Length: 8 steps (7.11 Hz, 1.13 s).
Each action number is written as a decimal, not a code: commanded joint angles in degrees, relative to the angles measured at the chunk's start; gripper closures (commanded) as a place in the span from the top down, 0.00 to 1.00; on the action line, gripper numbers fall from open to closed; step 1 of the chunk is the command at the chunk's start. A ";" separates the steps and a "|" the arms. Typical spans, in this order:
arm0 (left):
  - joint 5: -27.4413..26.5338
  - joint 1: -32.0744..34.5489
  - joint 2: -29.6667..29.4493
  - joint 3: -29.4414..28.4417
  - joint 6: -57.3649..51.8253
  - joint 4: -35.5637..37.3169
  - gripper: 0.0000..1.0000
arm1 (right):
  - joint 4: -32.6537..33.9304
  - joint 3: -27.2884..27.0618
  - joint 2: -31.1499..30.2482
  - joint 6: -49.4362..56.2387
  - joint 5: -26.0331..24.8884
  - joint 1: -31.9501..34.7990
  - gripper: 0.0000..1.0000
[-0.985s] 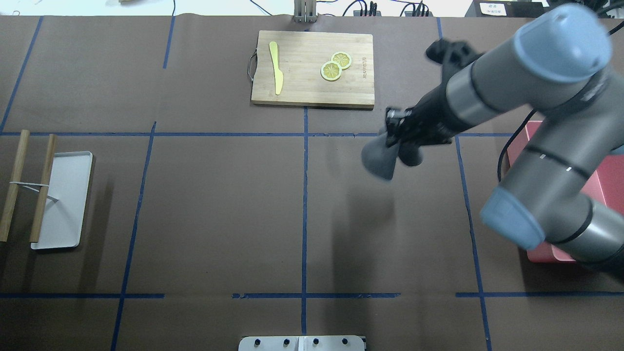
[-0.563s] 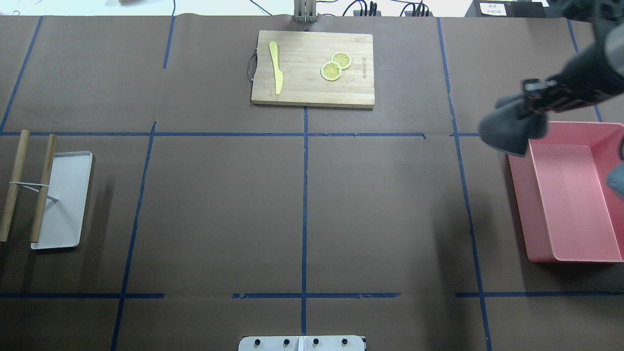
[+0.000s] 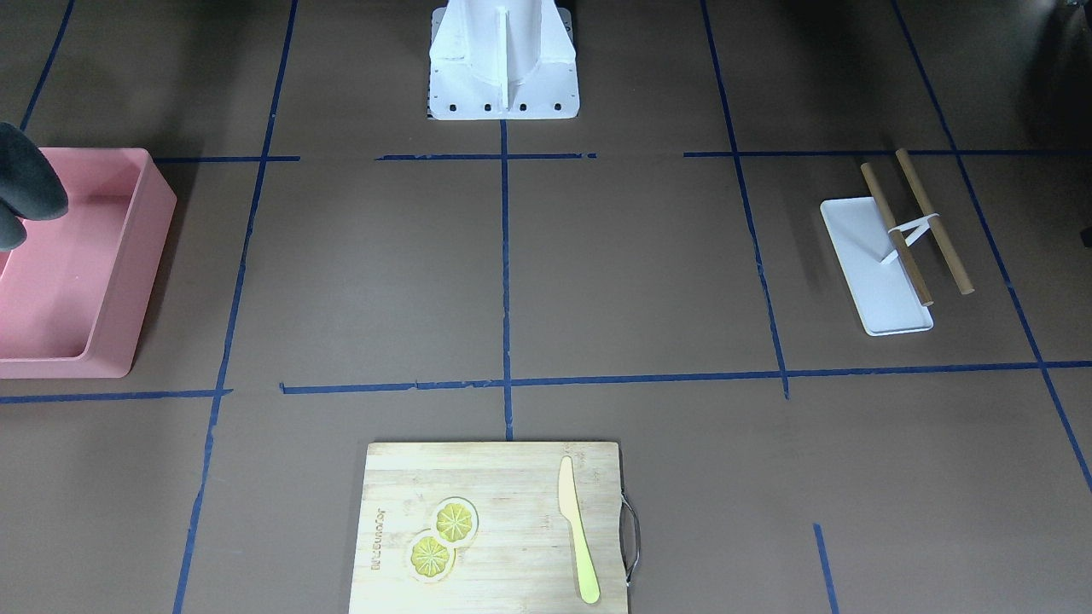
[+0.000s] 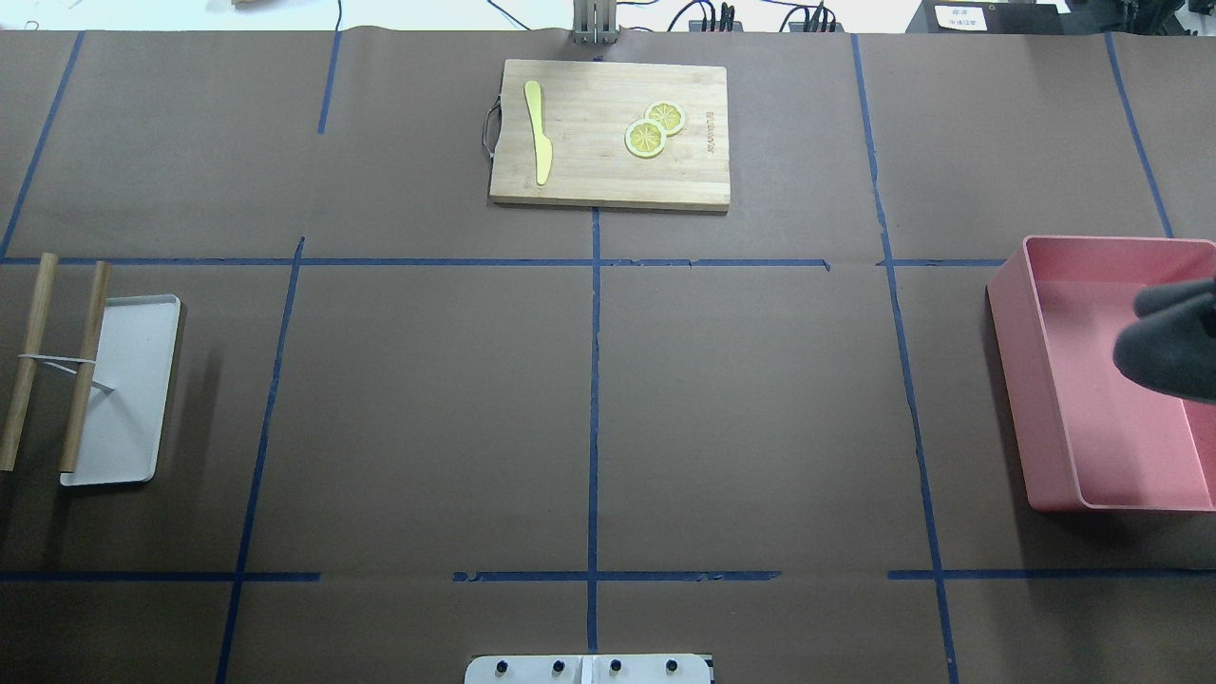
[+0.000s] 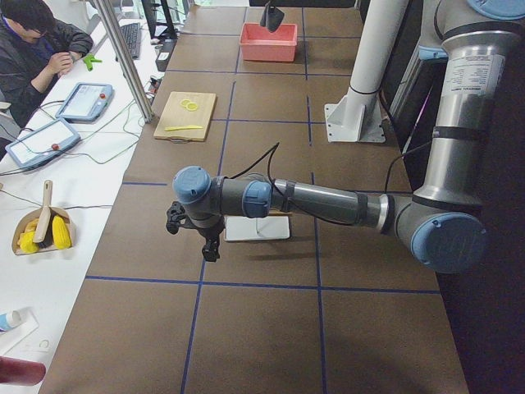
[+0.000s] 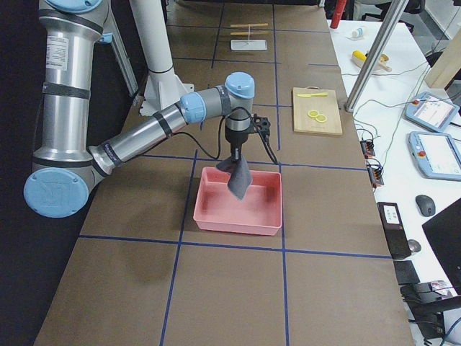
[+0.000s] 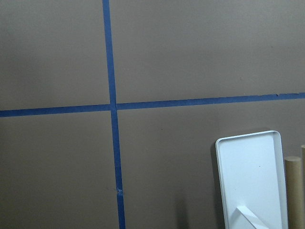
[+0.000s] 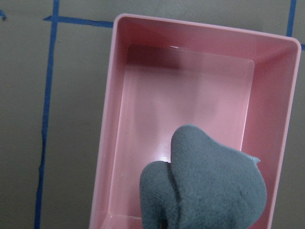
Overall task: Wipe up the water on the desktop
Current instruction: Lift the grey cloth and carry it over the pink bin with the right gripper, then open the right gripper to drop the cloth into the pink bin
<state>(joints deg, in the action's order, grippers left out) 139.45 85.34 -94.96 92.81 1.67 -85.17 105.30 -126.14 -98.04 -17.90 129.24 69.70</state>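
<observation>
The brown desktop (image 4: 427, 408) with its blue tape grid shows no visible water. My right gripper (image 6: 235, 156) is shut on a grey cloth (image 4: 1173, 344), which hangs above the inside of a pink bin (image 4: 1031, 380) at the right edge. The cloth (image 8: 209, 191) covers the fingers in the right wrist view, with the bin's floor (image 8: 110, 138) below it. The cloth (image 3: 26, 192) also shows at the left edge of the front view. My left gripper (image 5: 210, 246) hovers over the desktop beside the white tray (image 5: 257, 228). I cannot tell whether it is open or shut.
A bamboo cutting board (image 4: 608, 180) at the far middle holds a yellow knife (image 4: 540, 133) and two lemon slices (image 4: 646, 139). A white tray (image 4: 133, 380) with two wooden rods (image 4: 85, 361) lies at the left. The robot's base (image 3: 503, 60) stands at the near edge.
My right arm swung from the table's middle right to over the pink bin, carrying the grey cloth. The arm has mostly left the overhead view.
</observation>
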 commanded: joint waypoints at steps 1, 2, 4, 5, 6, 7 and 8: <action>-0.32 0.44 0.13 -0.09 -0.17 -0.08 1.00 | -0.45 3.52 0.13 0.77 -0.12 0.35 0.98; -1.19 0.53 0.13 -0.70 -0.17 -0.08 1.00 | -0.45 3.88 0.48 0.24 -0.30 1.57 1.00; -1.46 1.14 0.04 -2.63 -0.26 -0.26 1.00 | -2.64 10.79 4.59 7.64 1.53 7.88 1.00; -1.55 1.40 0.04 -2.64 -0.26 -0.17 1.00 | -2.73 13.01 4.61 16.41 1.46 10.26 1.00; -1.55 1.93 0.04 -3.07 -0.17 -0.08 1.00 | -2.74 15.81 4.70 21.80 1.80 13.76 1.00; -2.77 2.28 -0.05 -4.56 -0.96 -0.43 1.00 | -2.82 19.93 4.70 25.08 3.89 16.32 1.00; -4.43 2.98 -0.13 -6.31 -4.97 -1.04 1.00 | -2.82 20.67 4.70 24.85 4.35 18.17 1.00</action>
<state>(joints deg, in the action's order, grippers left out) 136.66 87.61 -95.01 88.37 -0.08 -85.66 102.53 -107.87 -93.38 4.96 132.50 85.09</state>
